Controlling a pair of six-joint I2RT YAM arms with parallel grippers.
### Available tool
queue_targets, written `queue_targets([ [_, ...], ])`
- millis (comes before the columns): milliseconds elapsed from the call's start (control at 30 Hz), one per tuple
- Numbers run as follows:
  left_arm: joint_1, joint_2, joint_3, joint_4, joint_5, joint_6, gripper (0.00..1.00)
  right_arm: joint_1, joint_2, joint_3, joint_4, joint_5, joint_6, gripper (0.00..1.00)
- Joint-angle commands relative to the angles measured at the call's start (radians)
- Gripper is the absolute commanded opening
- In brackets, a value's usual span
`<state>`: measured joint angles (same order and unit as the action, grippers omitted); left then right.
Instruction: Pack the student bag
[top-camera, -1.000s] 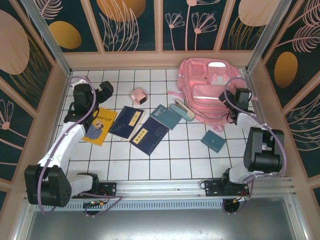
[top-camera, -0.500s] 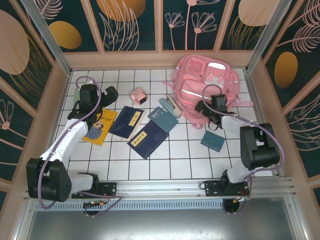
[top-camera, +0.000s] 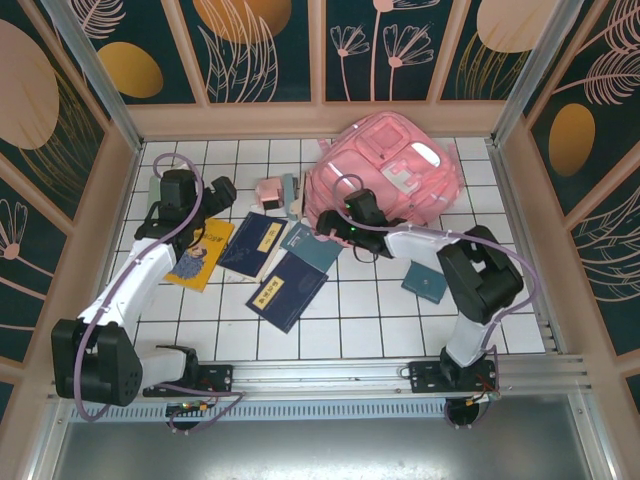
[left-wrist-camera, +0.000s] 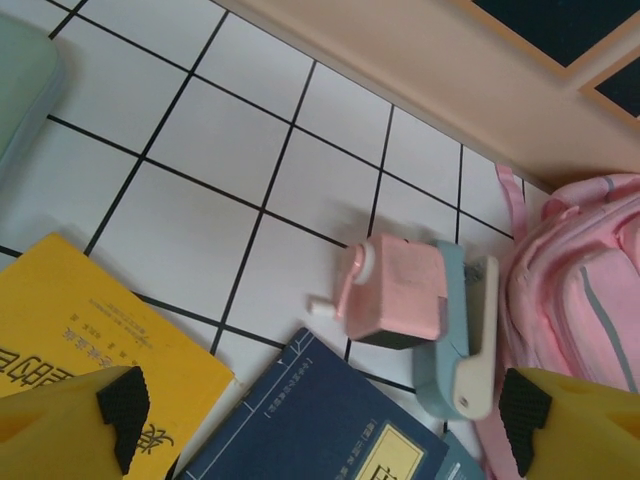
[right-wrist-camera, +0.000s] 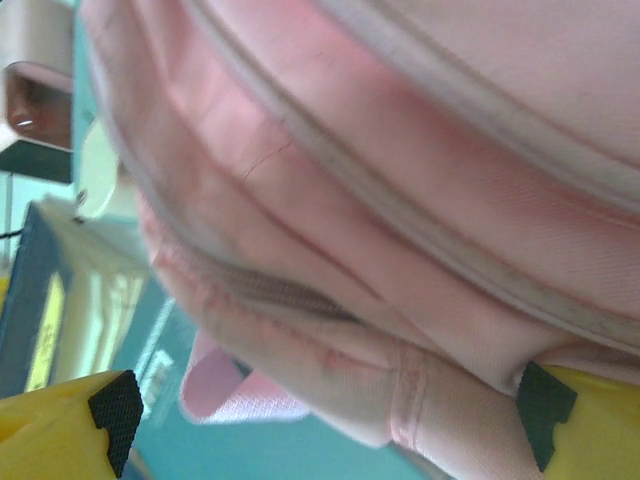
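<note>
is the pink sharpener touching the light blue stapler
Touching. The left wrist view shows the pink sharpener pressed flush against the side of the light blue stapler, with no gap between them.

On the left wrist camera I see my left gripper (left-wrist-camera: 315, 425), yellow fingers spread wide over the white tiled table (left-wrist-camera: 200, 150). Below lie a yellow book (left-wrist-camera: 90, 330) and a navy book (left-wrist-camera: 330, 420). A pink boxy thing (left-wrist-camera: 392, 298), perhaps a sharpener, touches a pale blue stapler (left-wrist-camera: 462, 340) beside the student bag (left-wrist-camera: 580, 310).
</note>
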<state>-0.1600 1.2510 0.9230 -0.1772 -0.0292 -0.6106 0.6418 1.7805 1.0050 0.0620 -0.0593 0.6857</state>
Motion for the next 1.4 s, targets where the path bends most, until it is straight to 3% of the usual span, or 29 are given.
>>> queue_targets([
  [0,-0.037,-0.021,0.003,-0.027,0.026,-0.032,0.9,0.038,0.022,0.046,-0.07,-0.067,0.009,0.99],
  [300,-0.241,0.124,0.108,-0.005,0.008,-0.133,0.85,-0.032,-0.187,0.025,-0.193,0.112,-0.065,0.98],
  [400,-0.325,0.22,0.169,0.01,0.002,-0.145,0.84,-0.088,-0.265,-0.03,-0.229,0.147,-0.079,0.9],
  [667,-0.523,0.455,0.339,0.004,-0.028,-0.132,0.82,-0.354,-0.524,-0.294,-0.177,0.079,-0.114,0.75],
  [733,-0.557,0.514,0.366,-0.001,-0.014,-0.134,0.8,-0.409,-0.555,-0.326,-0.181,0.078,-0.135,0.67],
  [800,-0.588,0.559,0.39,-0.015,-0.001,-0.139,0.75,-0.439,-0.56,-0.349,-0.184,0.056,-0.158,0.6],
  [900,-0.63,0.626,0.425,-0.052,0.009,-0.146,0.65,-0.457,-0.545,-0.378,-0.171,0.065,-0.18,0.42],
  [1100,-0.648,0.71,0.445,-0.087,-0.02,-0.161,0.6,-0.46,-0.497,-0.398,-0.15,0.116,-0.199,0.4],
  [1167,-0.648,0.733,0.458,-0.1,-0.061,-0.154,0.57,-0.46,-0.47,-0.392,-0.14,0.124,-0.218,0.36],
  [1367,-0.636,0.801,0.513,-0.159,-0.191,-0.113,0.48,-0.46,-0.374,-0.344,-0.129,0.161,-0.264,0.36],
])
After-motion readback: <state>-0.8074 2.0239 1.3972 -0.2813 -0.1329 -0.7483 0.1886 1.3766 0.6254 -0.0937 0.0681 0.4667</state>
